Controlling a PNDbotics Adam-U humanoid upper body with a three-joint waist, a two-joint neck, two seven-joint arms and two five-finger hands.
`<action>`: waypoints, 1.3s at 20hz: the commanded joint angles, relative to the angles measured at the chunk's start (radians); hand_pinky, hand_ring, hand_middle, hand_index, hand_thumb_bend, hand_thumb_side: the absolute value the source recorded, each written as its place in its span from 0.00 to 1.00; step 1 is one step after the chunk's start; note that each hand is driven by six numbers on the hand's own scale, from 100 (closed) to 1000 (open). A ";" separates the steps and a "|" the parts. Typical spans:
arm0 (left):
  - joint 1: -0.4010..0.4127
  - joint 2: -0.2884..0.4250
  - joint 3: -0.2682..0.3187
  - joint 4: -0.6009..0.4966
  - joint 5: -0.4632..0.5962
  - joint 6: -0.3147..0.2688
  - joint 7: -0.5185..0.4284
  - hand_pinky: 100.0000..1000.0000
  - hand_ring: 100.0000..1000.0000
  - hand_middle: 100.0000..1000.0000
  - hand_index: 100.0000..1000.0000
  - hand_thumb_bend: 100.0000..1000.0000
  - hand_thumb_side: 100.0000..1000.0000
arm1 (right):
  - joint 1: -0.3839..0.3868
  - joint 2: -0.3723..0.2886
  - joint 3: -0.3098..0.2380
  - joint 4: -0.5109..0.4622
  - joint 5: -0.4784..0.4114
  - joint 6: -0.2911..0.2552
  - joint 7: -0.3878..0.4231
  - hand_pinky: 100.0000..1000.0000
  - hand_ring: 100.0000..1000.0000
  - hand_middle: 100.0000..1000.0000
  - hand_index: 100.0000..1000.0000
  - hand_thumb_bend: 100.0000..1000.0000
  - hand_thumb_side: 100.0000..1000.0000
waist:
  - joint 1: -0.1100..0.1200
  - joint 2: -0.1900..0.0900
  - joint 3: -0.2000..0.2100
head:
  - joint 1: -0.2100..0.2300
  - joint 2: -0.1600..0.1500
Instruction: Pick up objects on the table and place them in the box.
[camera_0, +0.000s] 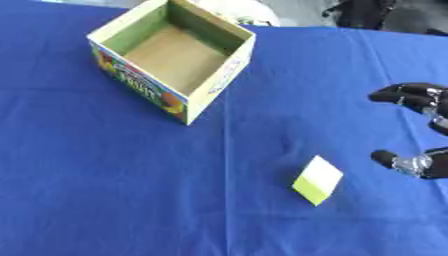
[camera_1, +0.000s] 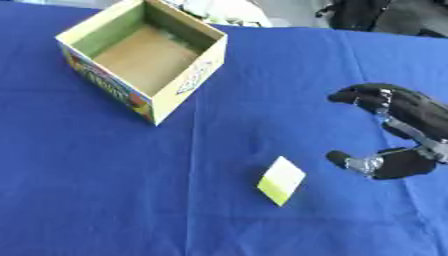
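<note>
A small yellow-green block (camera_1: 282, 187) with a pale top lies on the blue tablecloth, right of centre and toward the front. My right hand (camera_1: 404, 127) comes in from the right edge, a short way to the right of the block and not touching it. It is open, fingers arched above and thumb below, with nothing between them. An open cardboard box (camera_0: 175, 51) with colourful printed sides stands at the back left; its inside looks bare. My left hand shows in neither view.
The blue cloth (camera_0: 105, 175) covers the whole table, with a crease running front to back near the middle. Dark shapes and a white object lie beyond the far edge.
</note>
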 joint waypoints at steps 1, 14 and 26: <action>-0.004 0.025 -0.003 -0.018 0.001 -0.001 -0.006 0.78 0.73 0.94 0.71 0.11 0.80 | -0.015 -0.051 0.013 -0.019 -0.027 -0.014 0.036 0.87 0.87 0.81 0.98 0.29 0.63 | 0.005 -0.018 0.001 | -0.004 -0.007; -0.004 0.021 -0.007 -0.018 0.006 0.000 -0.014 0.79 0.73 0.95 0.72 0.11 0.80 | -0.102 -0.064 0.097 0.000 -0.099 0.030 0.189 0.87 0.87 0.83 1.00 0.20 0.48 | 0.010 -0.019 0.008 | -0.006 -0.008; -0.006 0.018 -0.010 -0.018 0.009 0.001 -0.019 0.79 0.73 0.95 0.71 0.10 0.80 | -0.149 -0.050 0.166 0.041 -0.075 0.022 0.288 0.87 0.87 0.82 1.00 0.29 0.53 | 0.011 -0.015 0.016 | -0.011 -0.008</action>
